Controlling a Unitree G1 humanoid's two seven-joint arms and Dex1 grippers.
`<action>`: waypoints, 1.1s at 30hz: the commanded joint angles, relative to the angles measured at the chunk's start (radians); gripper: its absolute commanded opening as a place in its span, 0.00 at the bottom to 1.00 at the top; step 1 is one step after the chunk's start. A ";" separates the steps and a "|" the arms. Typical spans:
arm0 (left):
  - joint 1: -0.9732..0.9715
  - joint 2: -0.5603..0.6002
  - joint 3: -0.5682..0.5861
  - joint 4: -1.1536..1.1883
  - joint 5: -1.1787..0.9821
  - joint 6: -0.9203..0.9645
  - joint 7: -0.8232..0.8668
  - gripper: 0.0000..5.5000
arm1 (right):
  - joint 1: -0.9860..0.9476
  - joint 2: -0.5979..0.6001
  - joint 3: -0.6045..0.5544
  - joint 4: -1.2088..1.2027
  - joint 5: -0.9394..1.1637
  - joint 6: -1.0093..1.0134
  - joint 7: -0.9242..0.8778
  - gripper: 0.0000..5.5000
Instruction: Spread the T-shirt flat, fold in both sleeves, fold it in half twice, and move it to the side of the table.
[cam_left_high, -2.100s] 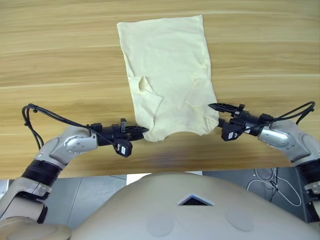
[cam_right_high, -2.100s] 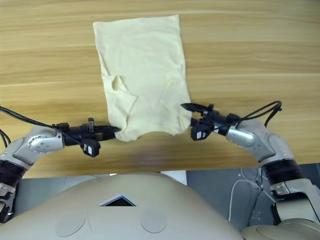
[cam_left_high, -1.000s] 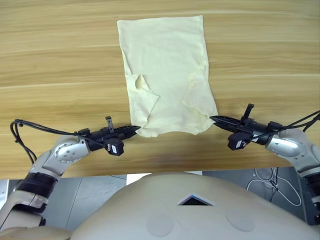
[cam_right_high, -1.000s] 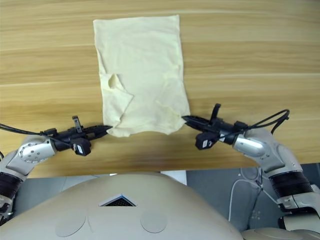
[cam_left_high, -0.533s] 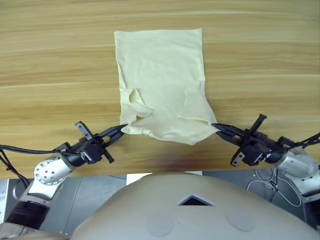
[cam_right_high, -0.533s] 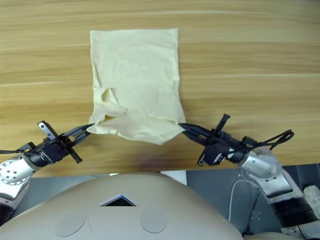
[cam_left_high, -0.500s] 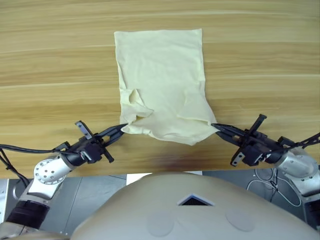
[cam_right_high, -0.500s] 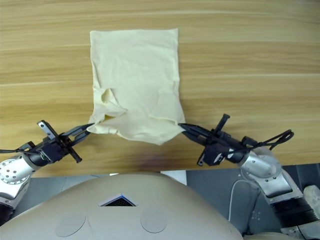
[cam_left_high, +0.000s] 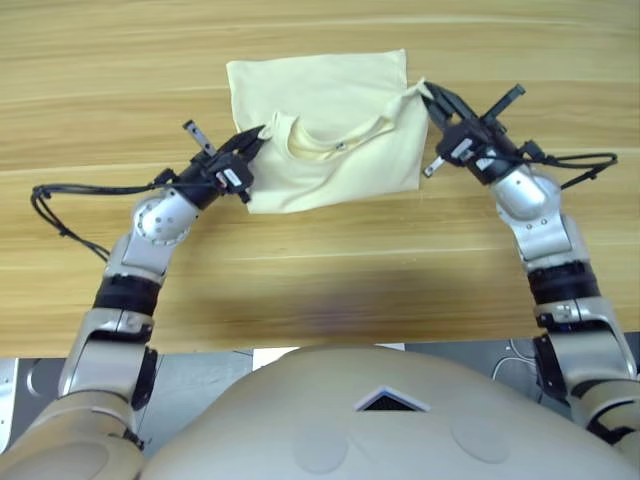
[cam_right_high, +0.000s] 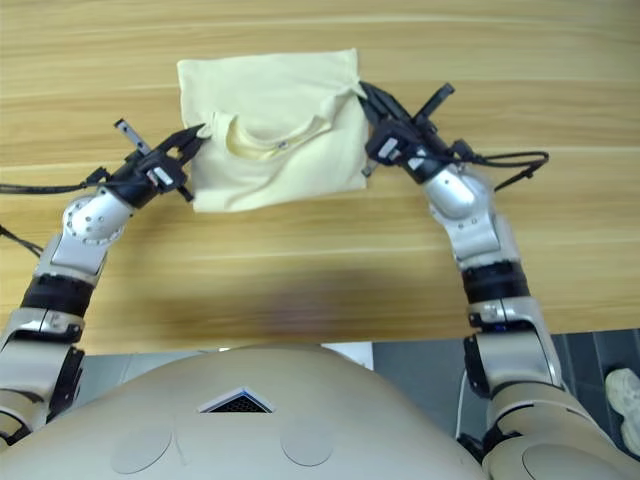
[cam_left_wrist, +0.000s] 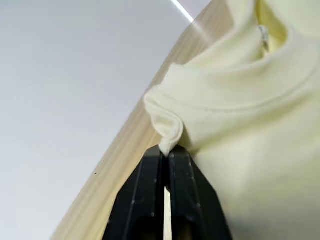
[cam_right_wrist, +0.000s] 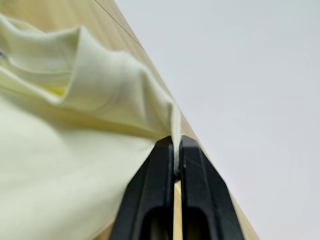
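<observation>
I have carried both shoulder corners away from the near edge of the table (cam_left_high: 320, 290) and over toward its far edge. The T-shirt (cam_left_high: 330, 165) now lies doubled there, collar on top, so the first halving looks nearly made. My left gripper (cam_left_high: 258, 134) and right gripper (cam_left_high: 428, 92) are each clamped on a corner. The wrist views show cloth nipped between closed jaws. The head views show my left corner short of the far hem.
</observation>
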 joint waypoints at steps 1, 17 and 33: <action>-0.194 -0.046 -0.015 0.243 0.057 -0.037 0.077 0.00 | -0.164 0.066 0.021 0.220 -0.074 0.012 -0.134 0.01; -0.452 -0.108 -0.031 0.664 0.118 -0.059 0.285 0.00 | -0.567 0.197 0.119 0.754 -0.170 0.022 -0.369 0.01; -0.556 -0.162 -0.041 0.795 0.159 0.171 0.435 0.25 | -0.626 0.279 0.148 0.871 -0.166 0.157 -0.400 0.34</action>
